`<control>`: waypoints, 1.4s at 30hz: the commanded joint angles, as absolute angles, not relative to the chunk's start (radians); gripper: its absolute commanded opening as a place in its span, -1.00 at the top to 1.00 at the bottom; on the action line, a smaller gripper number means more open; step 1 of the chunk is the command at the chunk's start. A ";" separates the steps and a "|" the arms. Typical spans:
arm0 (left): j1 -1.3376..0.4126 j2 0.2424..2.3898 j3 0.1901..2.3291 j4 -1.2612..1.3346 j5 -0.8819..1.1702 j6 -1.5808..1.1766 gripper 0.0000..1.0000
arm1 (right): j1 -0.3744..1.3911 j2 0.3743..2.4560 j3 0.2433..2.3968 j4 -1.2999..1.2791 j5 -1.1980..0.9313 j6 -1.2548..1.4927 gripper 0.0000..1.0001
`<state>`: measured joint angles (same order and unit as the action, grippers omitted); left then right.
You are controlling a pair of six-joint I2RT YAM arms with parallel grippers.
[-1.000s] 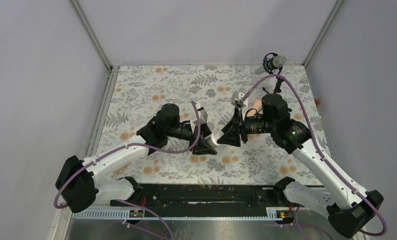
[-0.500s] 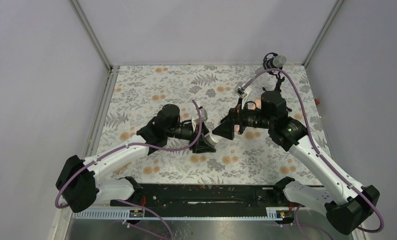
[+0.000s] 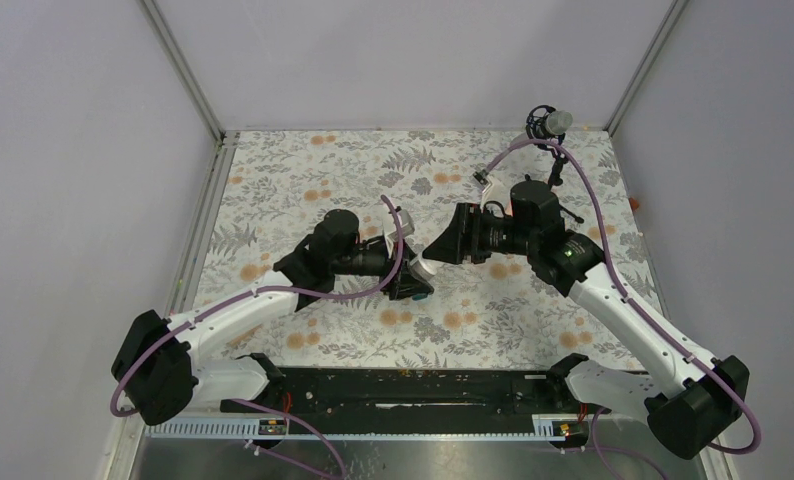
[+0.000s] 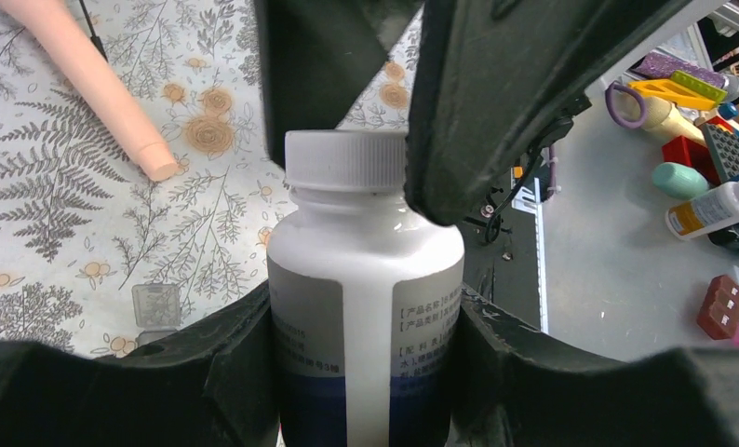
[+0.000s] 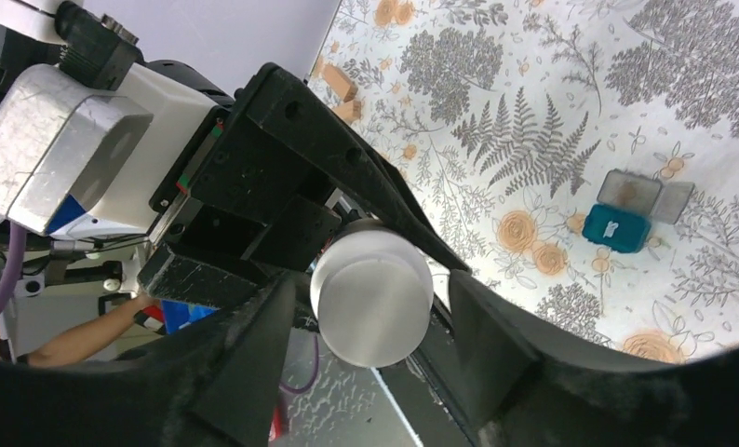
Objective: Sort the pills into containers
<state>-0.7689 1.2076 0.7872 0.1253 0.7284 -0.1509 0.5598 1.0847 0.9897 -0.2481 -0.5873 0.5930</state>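
My left gripper (image 4: 366,321) is shut on the white round bottle (image 4: 366,251), gripping its dark-labelled body, with the white cap (image 4: 345,160) on and pointing at the right arm. My right gripper (image 5: 373,296) is open with one finger on each side of the cap (image 5: 372,300), a small gap on both sides. Its black fingers (image 4: 505,93) frame the cap in the left wrist view. In the top view the two grippers (image 3: 417,284) (image 3: 432,252) meet at mid-table. The tiny teal box (image 5: 615,226) lies on the cloth with its clear lid (image 5: 640,191) open.
The black microphone (image 3: 550,123) stands on its stand at the back right. A peach-coloured rod (image 4: 87,70) lies on the floral cloth. Small tan pieces (image 5: 345,98) lie on the cloth further off. The black rail (image 3: 403,390) runs along the near edge.
My right gripper has turned and moved a little toward the back, and its fingers now straddle the cap. My left gripper has kept hold of the bottle and barely moved.
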 commanded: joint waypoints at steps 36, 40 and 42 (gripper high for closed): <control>-0.760 1.168 0.776 0.179 0.879 -0.126 1.00 | 0.510 1.053 1.029 -0.123 -0.686 0.254 -0.96; -0.756 1.186 0.778 0.221 0.747 -0.152 1.00 | 0.518 1.083 0.961 -0.011 -0.586 0.529 -0.99; -0.752 1.192 0.783 0.225 0.710 -0.161 1.00 | 0.531 1.078 0.948 -0.010 -0.535 0.585 -0.99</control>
